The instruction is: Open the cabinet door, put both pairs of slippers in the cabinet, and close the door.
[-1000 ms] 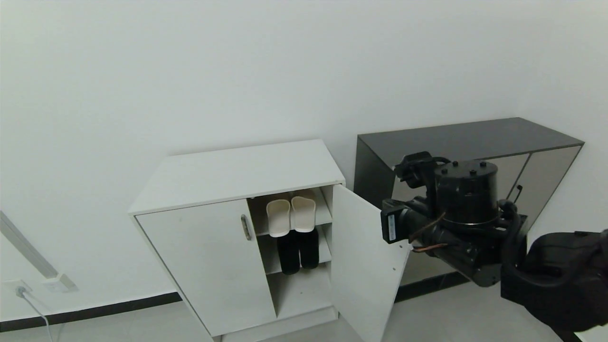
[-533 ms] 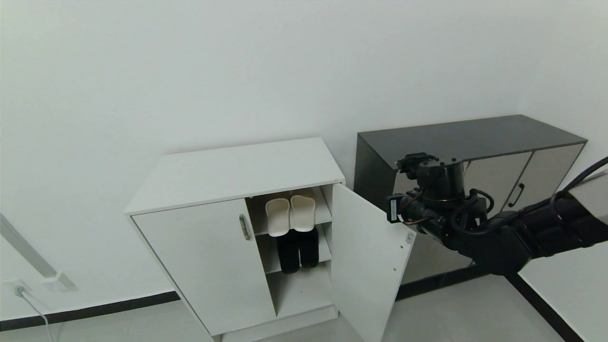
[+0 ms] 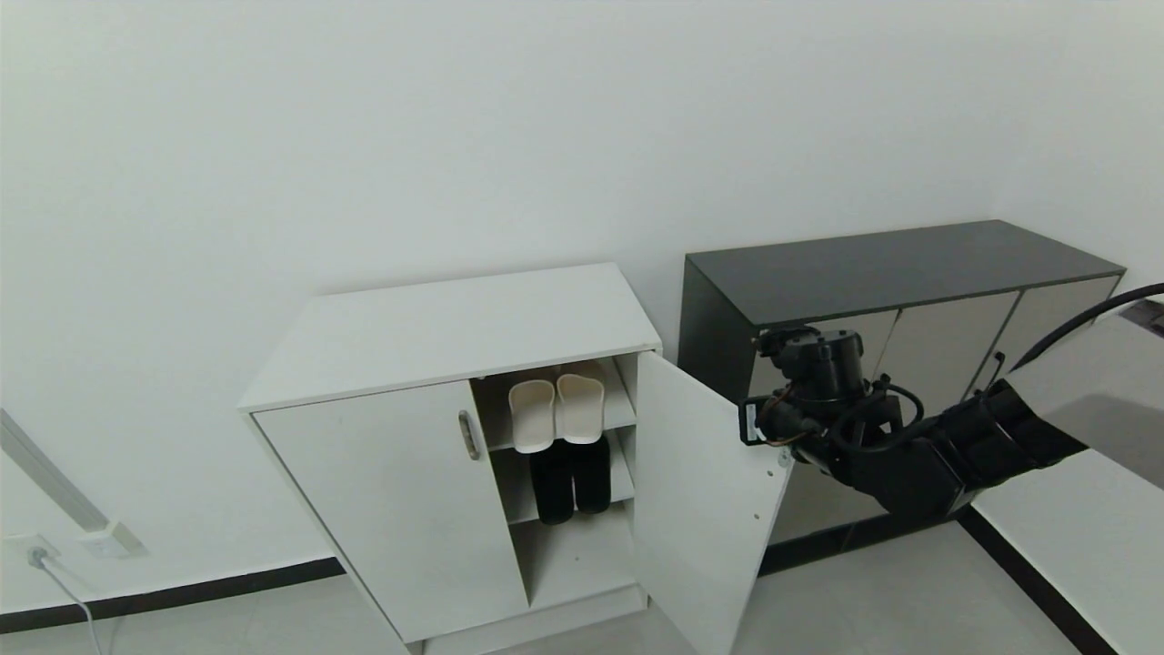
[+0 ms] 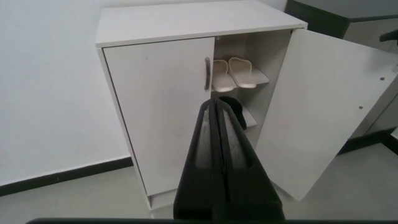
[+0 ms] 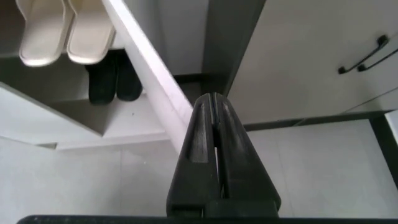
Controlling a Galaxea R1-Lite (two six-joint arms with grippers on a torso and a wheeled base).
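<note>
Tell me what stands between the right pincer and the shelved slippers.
The open door stands between the right pincer and the slippers, clearest in the head view.

Soft, even light. The wall [image 3: 364, 136] is bright; shade lies inside the cabinet [image 3: 436, 332]; a faint sheen crosses the sideboard [image 3: 891, 259].

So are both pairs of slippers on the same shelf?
No, the white pair sits one shelf above the black pair.
</note>
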